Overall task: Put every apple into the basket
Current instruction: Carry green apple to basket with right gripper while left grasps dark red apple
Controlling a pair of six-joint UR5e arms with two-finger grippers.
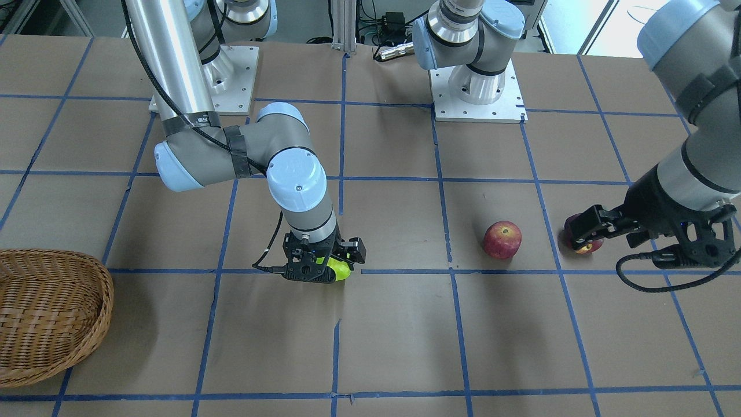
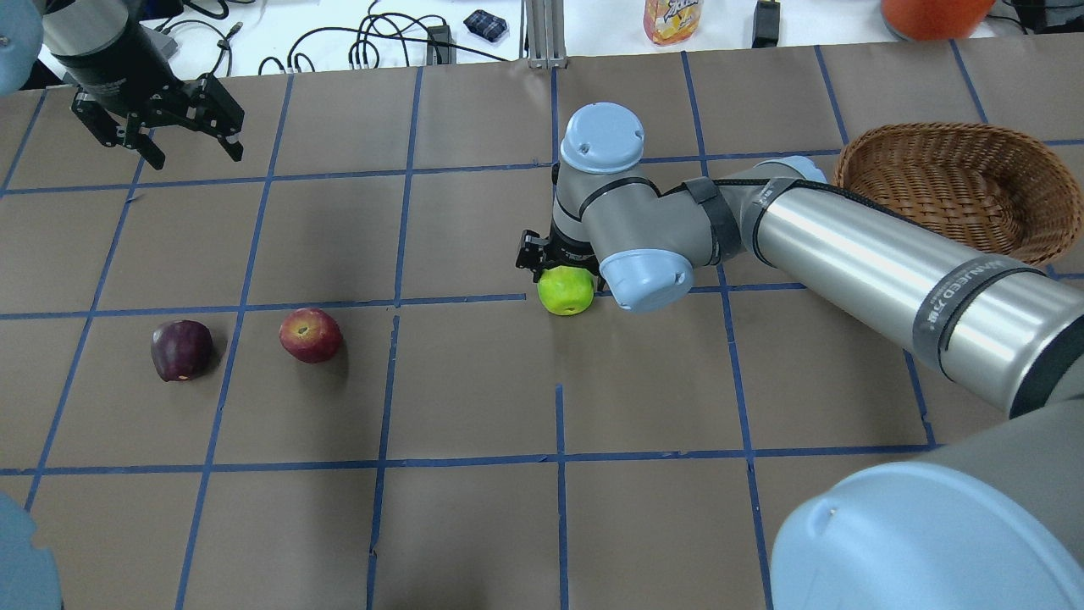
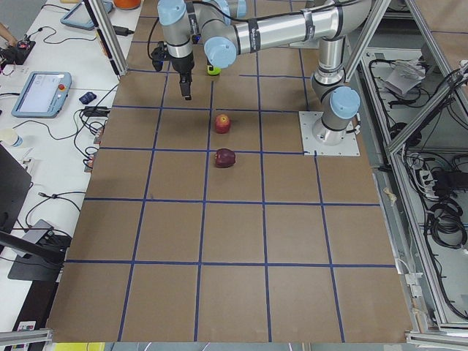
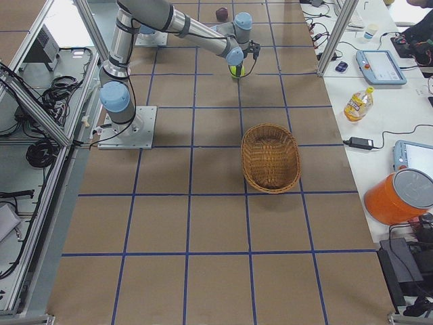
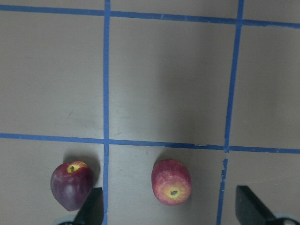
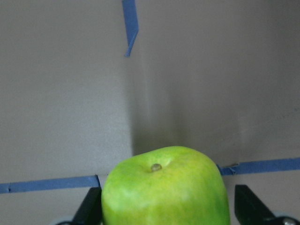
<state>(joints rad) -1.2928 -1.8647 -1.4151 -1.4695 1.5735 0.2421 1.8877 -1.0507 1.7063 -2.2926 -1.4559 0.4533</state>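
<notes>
The yellow-green apple (image 2: 566,291) sits on the table between the open fingers of my right gripper (image 1: 324,272); in the right wrist view the apple (image 6: 165,187) fills the gap between them. The red apple (image 2: 311,335) and the dark maroon apple (image 2: 180,349) lie on the table at the left. My left gripper (image 2: 196,152) is open and empty, held high over the table; its wrist view shows the red apple (image 5: 171,182) and the maroon apple (image 5: 71,185) below. The empty wicker basket (image 2: 948,131) stands at the far right.
The right arm's long silver link (image 2: 881,254) stretches over the table between the green apple and the basket (image 1: 107,301). A bottle (image 2: 671,19) and cables lie beyond the table's far edge. Blue tape lines grid the brown tabletop.
</notes>
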